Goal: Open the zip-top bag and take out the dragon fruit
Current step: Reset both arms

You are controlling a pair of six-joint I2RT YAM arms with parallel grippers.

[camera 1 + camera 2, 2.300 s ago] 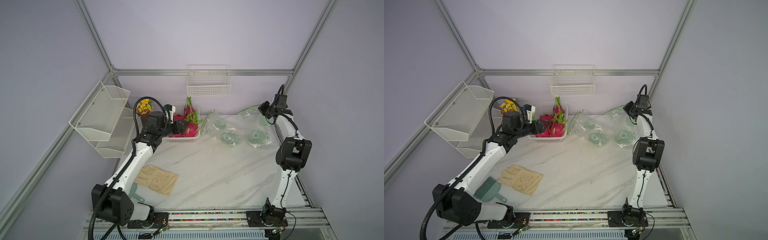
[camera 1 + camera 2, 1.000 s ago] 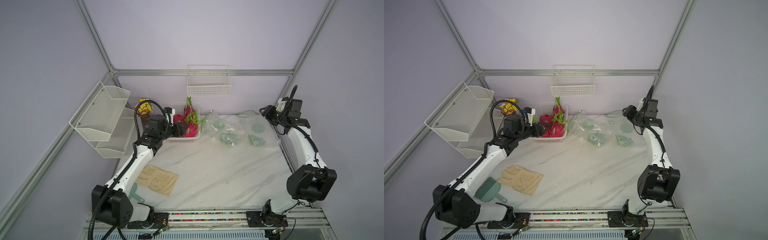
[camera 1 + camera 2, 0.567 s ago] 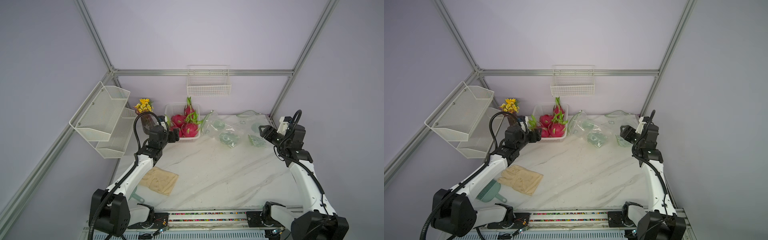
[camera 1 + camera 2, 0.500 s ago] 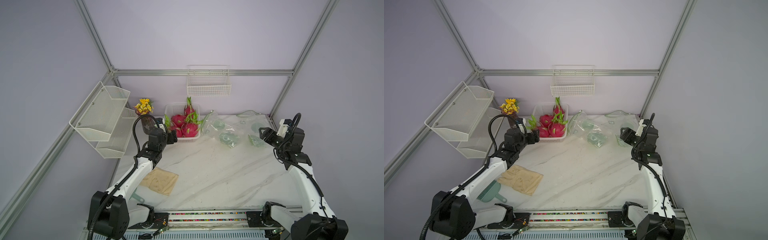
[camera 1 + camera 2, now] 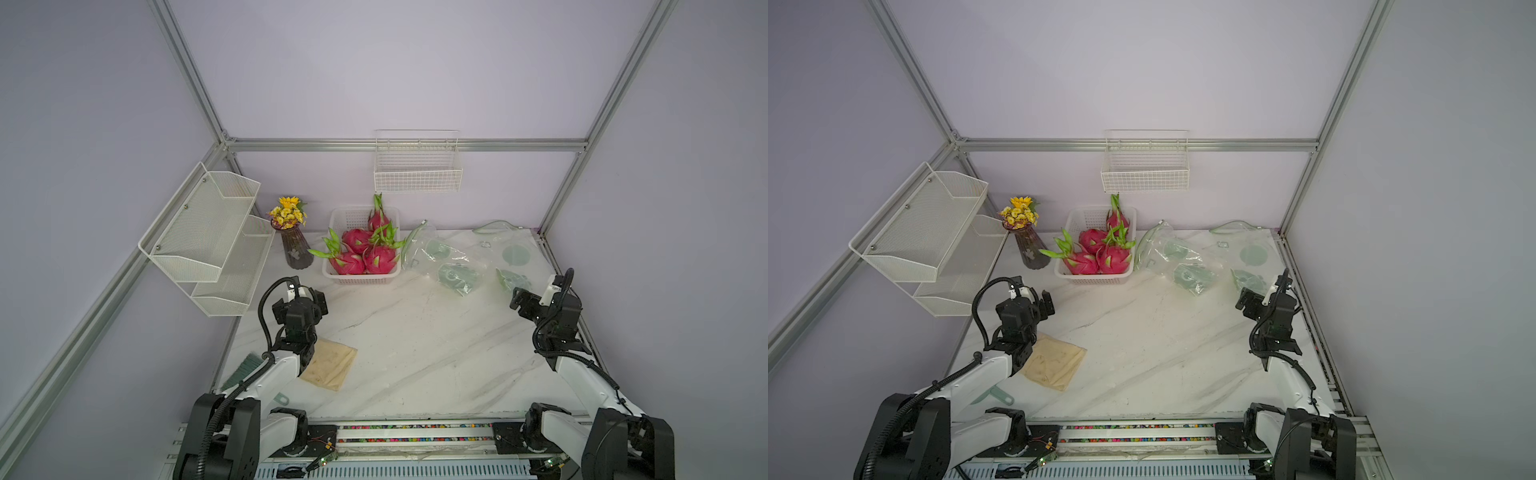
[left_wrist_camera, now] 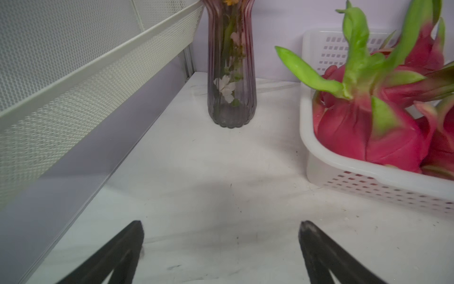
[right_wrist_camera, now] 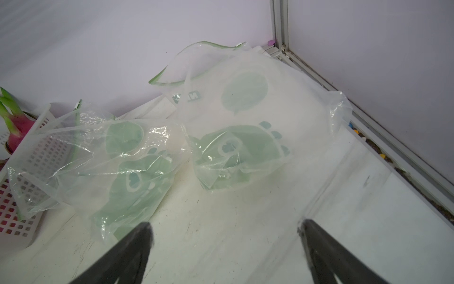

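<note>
**A:** How far along does this look?

**B:** Done, I'd judge, or all but. All four dragon fruit (image 5: 379, 259) lie piled in the white basket (image 5: 360, 277) at the back of the table (image 5: 415, 345). One leans at the rear with its green tip up. None of them is inside plastic.

**A:** And the bags?

**B:** The clear bags (image 5: 444, 259) with green prints lie crumpled just to the right of the basket. The nearest one is up against it, as far as I can tell. The right wrist view shows them slack, and the far one's green zip strip gapes open. I see nothing in them. There are at least two, but I cannot count them for certain.

**A:** Anything left to do?

**B:** Nothing the task asks for, by my reading. I see no closed bag and no fruit in one.

**A:** The pincers?

**B:** The left pincer (image 6: 221, 224) is spread wide with nothing between its fingers. It hangs over bare table with the vase (image 6: 231, 73) and the basket ahead of it. The right pincer (image 7: 226, 223) is just as wide and just as empty. It sits short of the bags and touches none.

**A:** Other containers?

**B:** The vase, left of the basket, holds yellow flowers (image 5: 287, 212). The wire basket (image 5: 417, 176) on the back wall and the mesh shelves (image 5: 208, 224) on the side wall show nothing in them. A tan cloth (image 5: 330, 365) lies flat near the left arm.
</note>
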